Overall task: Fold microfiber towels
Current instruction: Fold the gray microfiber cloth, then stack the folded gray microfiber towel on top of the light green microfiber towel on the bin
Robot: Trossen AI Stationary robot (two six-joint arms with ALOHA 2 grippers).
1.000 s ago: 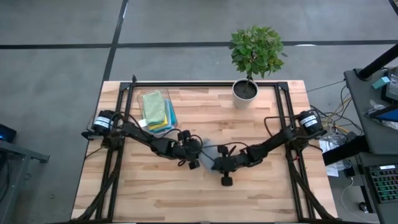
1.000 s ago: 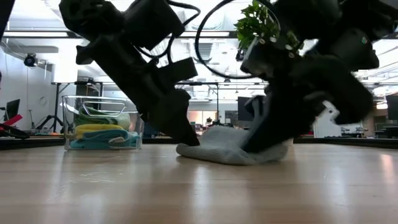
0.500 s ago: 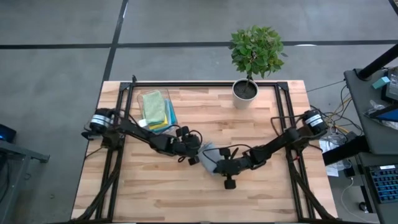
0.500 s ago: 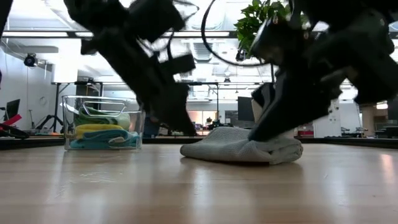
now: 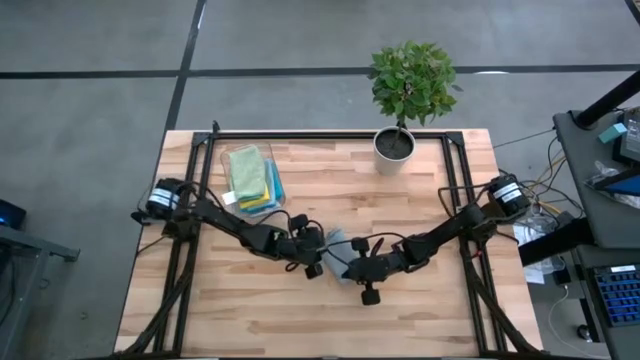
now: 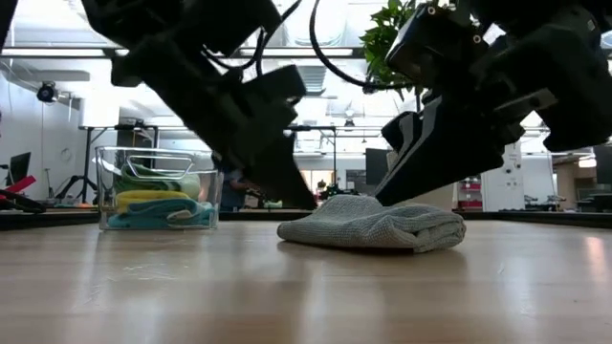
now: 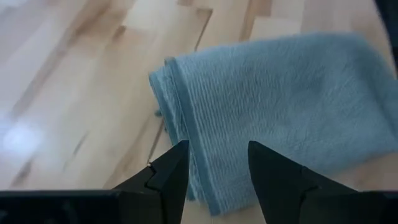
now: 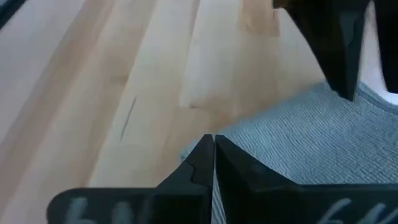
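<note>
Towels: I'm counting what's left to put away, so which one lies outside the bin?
The grey towel, folded on the bare table between both end effectors; the others sit stacked in the clear bin.

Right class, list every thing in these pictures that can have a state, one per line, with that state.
Grey-blue microfiber towel: folded, lying on the wooden table, held by neither gripper.
Left gripper: open, empty, over the towel's edge.
Right gripper: shut, empty, at the towel's edge.
Clear plastic bin: upright, lidless, holding stacked towels.
Potted green plant: upright at the table's far edge.
</note>
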